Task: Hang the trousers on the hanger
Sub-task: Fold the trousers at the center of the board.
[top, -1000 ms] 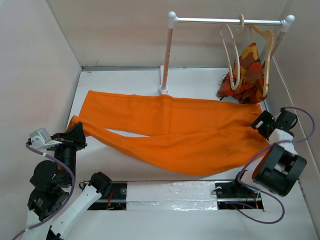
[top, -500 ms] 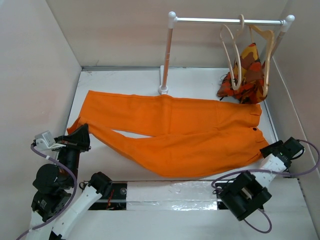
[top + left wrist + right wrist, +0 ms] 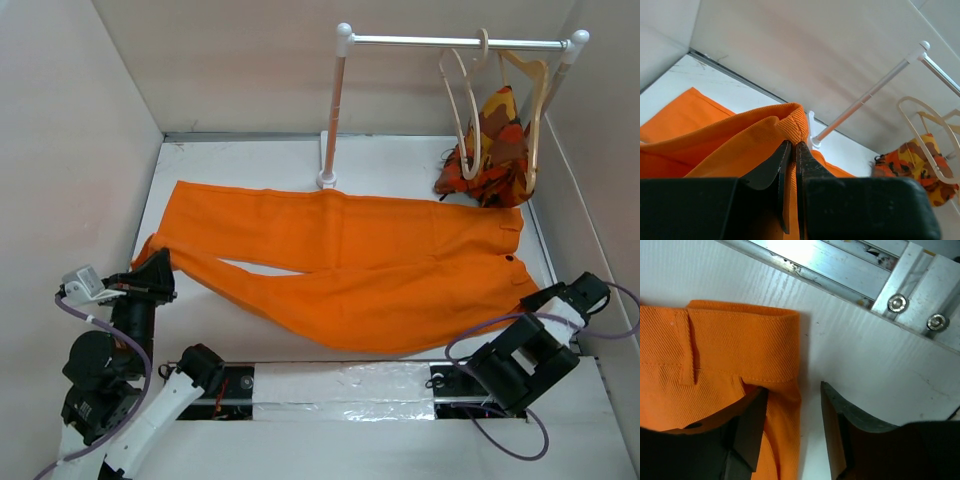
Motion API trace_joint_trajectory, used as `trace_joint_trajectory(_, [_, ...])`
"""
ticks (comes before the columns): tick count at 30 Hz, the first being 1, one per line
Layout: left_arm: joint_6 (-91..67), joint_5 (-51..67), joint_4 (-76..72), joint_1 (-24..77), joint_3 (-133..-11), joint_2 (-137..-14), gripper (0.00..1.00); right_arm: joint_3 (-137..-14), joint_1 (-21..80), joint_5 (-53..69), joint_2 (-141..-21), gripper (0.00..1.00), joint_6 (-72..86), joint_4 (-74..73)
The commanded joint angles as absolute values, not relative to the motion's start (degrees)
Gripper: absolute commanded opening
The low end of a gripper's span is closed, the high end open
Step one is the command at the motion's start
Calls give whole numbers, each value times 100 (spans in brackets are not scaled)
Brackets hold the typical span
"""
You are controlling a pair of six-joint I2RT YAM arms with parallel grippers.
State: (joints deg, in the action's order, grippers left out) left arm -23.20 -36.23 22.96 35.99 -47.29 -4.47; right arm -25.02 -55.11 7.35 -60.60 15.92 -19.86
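The bright-orange trousers [image 3: 350, 260] lie spread flat across the table, legs to the left, waistband at the right. My left gripper [image 3: 160, 272] is shut on a leg hem [image 3: 792, 122] and holds it raised well above the table. My right gripper [image 3: 545, 298] is open at the waistband corner [image 3: 740, 345]; one finger lies over the cloth, the other on the bare table beside the edge. The pale cream hanger [image 3: 462, 100] hangs on the rail at the back right and also shows in the left wrist view [image 3: 930, 117].
A white rail stand [image 3: 330, 110] rises behind the trousers. A tan wooden hanger [image 3: 535, 95] carries a patterned orange, red and brown garment [image 3: 495, 150]. Walls close in left, back and right. An aluminium bar [image 3: 850, 262] runs along the table's near edge.
My right arm swung from the waistband's upper right down to its lower corner and now sits open there. My left gripper stayed on the leg hem, shifting only slightly.
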Motion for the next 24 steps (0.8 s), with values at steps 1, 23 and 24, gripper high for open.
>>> trace_joint_trajectory(1, [-2215,-4269,2012,3621,-5036,-413,0,-2742,-5546,896,-6371,48,1722,-1477])
trace_joint_trajectory(23, [-2110,-6195,1784,3876,-5194,-1028,0,-4349,-4458,-339,-3911,0,1108,-3585])
trace_joint_trajectory(24, [-2092,-6275,1793,3876,-5264,-1072,0,-4559,-4360,-447,-3859,0,1099,-3638])
